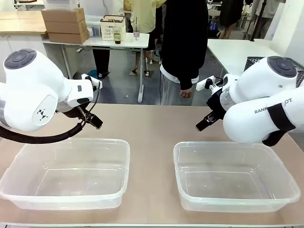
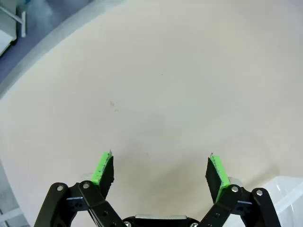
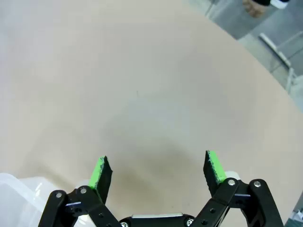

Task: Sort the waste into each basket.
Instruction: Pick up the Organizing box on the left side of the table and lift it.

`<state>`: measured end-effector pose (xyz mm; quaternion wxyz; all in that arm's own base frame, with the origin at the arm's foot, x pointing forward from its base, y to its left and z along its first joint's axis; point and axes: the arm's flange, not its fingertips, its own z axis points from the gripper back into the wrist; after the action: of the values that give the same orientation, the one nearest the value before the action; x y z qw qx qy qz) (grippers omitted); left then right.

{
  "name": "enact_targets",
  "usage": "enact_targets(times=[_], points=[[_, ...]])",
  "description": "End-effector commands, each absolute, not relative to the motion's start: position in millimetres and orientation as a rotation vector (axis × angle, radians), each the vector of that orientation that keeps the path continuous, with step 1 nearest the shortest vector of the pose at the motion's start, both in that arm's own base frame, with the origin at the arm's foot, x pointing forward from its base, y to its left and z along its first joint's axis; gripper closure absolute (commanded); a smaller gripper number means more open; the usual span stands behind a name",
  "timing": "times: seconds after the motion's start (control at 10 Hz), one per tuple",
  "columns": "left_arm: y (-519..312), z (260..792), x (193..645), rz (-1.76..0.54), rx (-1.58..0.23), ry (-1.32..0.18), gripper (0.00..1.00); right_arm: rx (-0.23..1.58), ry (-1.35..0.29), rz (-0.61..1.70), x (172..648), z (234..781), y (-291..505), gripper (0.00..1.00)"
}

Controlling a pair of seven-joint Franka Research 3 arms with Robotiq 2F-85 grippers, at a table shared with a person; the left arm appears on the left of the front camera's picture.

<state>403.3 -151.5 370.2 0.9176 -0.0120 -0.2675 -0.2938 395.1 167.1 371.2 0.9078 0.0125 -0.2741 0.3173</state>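
Two clear plastic baskets stand empty at the near side of the tan table, one on the left [image 1: 71, 141] and one on the right [image 1: 219, 144]. My left gripper [image 1: 94, 121] hangs just beyond the left basket's far rim. It is open over bare tabletop, green pads [image 2: 103, 166] wide apart around nothing [image 2: 161, 163]. My right gripper [image 1: 204, 124] hangs beyond the right basket's far rim, also open and empty [image 3: 156, 166]. A corner of a basket shows at the bottom right of the left wrist view [image 2: 289, 189] and the bottom left of the right wrist view [image 3: 13, 190]. The waste is out of view.
A person in a dark top stands at the table's far edge, one hand [image 1: 186, 93] hanging by the middle. Behind are white tables [image 1: 237, 50], cardboard boxes [image 1: 64, 24] and a small crate [image 1: 112, 27]. Bare tabletop [image 1: 152, 128] lies between and beyond the baskets.
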Motion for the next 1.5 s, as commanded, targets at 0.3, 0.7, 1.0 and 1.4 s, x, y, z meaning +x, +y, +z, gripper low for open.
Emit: enact_targets(times=[0.3, 0.7, 1.0, 1.4], points=[[-151.6, 370.3, 403.3, -0.604, -0.025, -0.550, 0.00, 0.026, -0.566, 0.655, 395.1, 371.2, 167.1, 0.00], [-151.6, 370.3, 403.3, -0.604, -0.025, -0.550, 0.00, 0.026, -0.566, 0.655, 395.1, 371.2, 167.1, 0.00], [-151.5, 370.2, 403.4, -0.604, -0.025, -0.550, 0.00, 0.025, -0.566, 0.655, 395.1, 371.1, 167.2, 0.00], [-116.7, 514.7, 293.4, -0.554, -0.146, -0.662, 0.00, 0.041, -0.700, 0.425, 252.5, 501.2, 129.9, 0.00]])
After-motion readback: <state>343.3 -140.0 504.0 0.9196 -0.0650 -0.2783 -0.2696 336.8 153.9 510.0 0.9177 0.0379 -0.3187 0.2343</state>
